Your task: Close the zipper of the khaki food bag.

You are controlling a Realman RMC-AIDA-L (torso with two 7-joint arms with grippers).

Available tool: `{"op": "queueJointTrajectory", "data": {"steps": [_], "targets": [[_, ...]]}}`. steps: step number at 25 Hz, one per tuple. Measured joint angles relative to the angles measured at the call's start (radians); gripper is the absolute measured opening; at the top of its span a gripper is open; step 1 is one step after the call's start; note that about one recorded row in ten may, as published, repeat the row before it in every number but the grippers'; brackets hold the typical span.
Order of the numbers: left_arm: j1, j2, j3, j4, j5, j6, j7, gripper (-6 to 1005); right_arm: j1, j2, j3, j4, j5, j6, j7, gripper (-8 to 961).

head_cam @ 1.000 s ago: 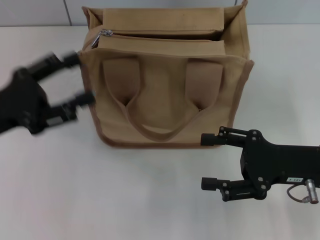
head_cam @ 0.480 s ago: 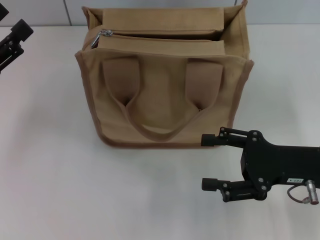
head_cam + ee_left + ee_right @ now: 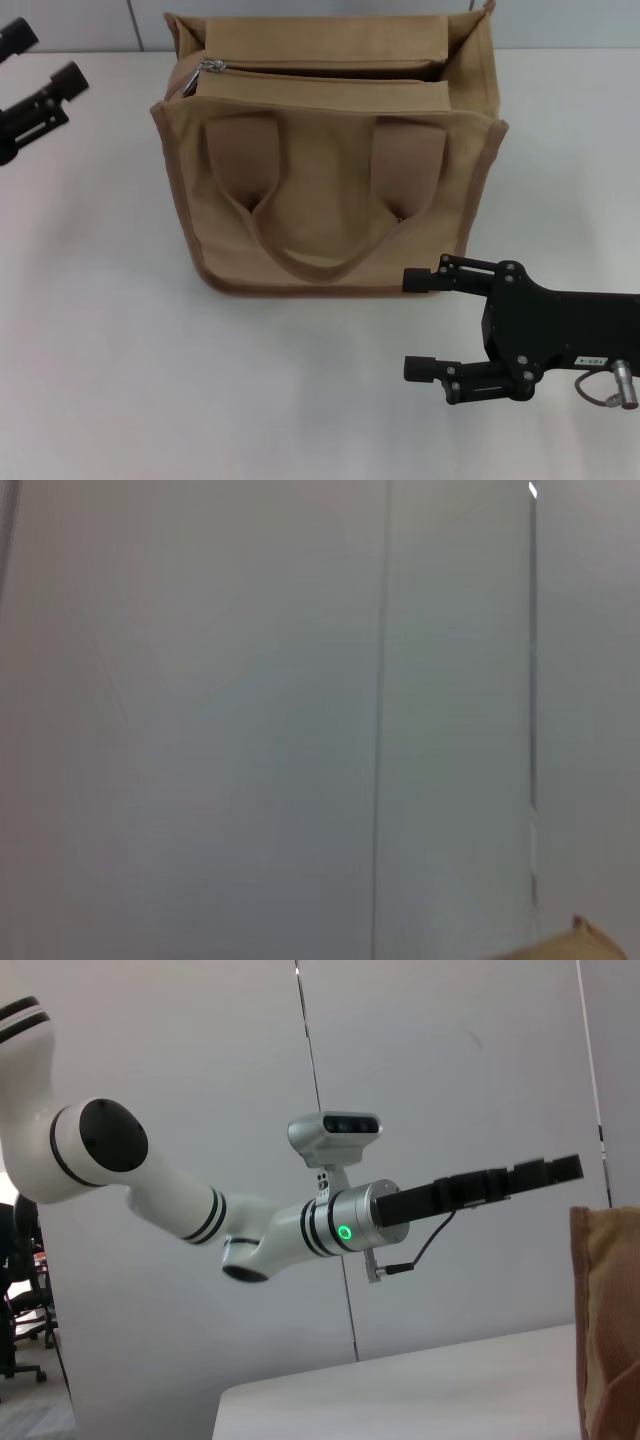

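The khaki food bag stands upright at the table's middle back, its looped strap handle hanging down its front. The zipper runs along the top, with the silver slider at its left end and a dark slit beside it. My left gripper is open and empty at the far left, raised and well away from the bag. It also shows in the right wrist view. My right gripper is open and empty, low at the front right, just off the bag's lower right corner.
The white table carries the bag. A grey panelled wall stands behind it. The bag's edge shows in the right wrist view, and a corner of it in the left wrist view.
My left gripper has pulled away from the bag's left side, out to the far left. The right arm and the bag have not moved.
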Motion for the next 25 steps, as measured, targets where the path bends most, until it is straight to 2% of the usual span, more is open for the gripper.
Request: {"op": "queueJointTrajectory", "data": {"steps": [4, 8, 11, 13, 22, 25], "targets": [[-0.009, 0.032, 0.084, 0.071, 0.046, -0.031, -0.059, 776, 0.000, -0.001, 0.000, 0.000, 0.000, -0.003, 0.002, 833], [-0.031, 0.037, 0.104, 0.150, 0.138, -0.051, -0.111, 772, 0.000, -0.001, 0.001, 0.000, 0.000, -0.009, 0.003, 833], [-0.061, 0.030, 0.106, 0.209, 0.248, -0.053, -0.148, 770, 0.000, -0.001, 0.003, 0.000, 0.000, -0.010, 0.004, 833], [-0.069, 0.026, 0.106, 0.220, 0.271, -0.055, -0.157, 768, -0.001, -0.001, 0.003, 0.000, 0.000, -0.010, 0.004, 833], [-0.080, 0.017, 0.106, 0.212, 0.270, -0.087, -0.135, 761, -0.003, -0.001, 0.011, 0.000, 0.000, -0.011, 0.006, 833], [-0.095, 0.000, 0.106, 0.209, 0.270, -0.114, -0.112, 759, -0.003, -0.001, 0.011, 0.000, 0.000, -0.012, 0.006, 834]]}}
